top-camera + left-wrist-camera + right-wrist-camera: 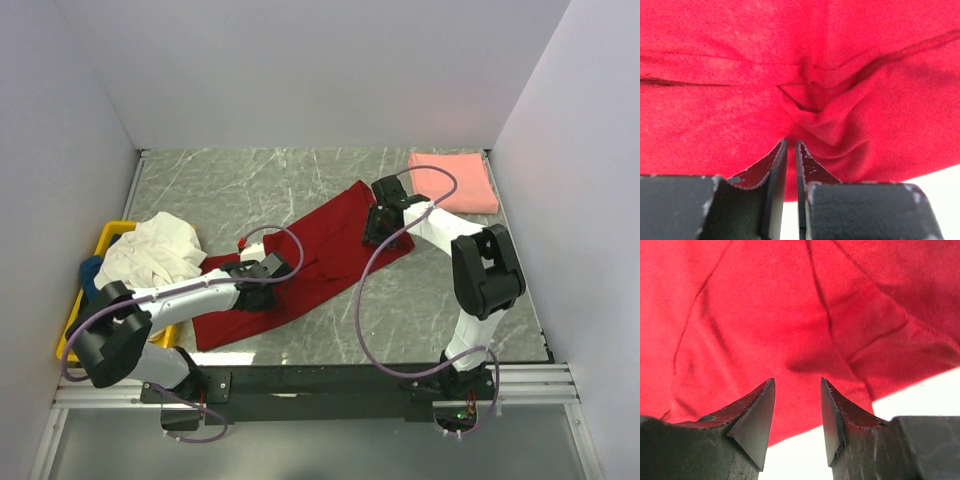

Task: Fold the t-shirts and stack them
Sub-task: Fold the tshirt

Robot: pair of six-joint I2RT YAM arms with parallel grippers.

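Lying slantwise across the middle of the marbled counter (230,185), the dark red t-shirt (330,250) is spread flat and creased, running from 7 toward 1 o'clock. The right hand (797,381) stands over its 2 o'clock edge, fingers parted, holding nothing. The left hand (791,143) meets a pucker near 8 o'clock, fingers almost together; whether they pinch cloth I cannot tell. A salmon-pink t-shirt (455,180) sits folded at 1 o'clock.

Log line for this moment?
dark red cloth t-shirt: spread out | left gripper: barely open over it | right gripper: open over it | salmon-pink cloth shirt: folded
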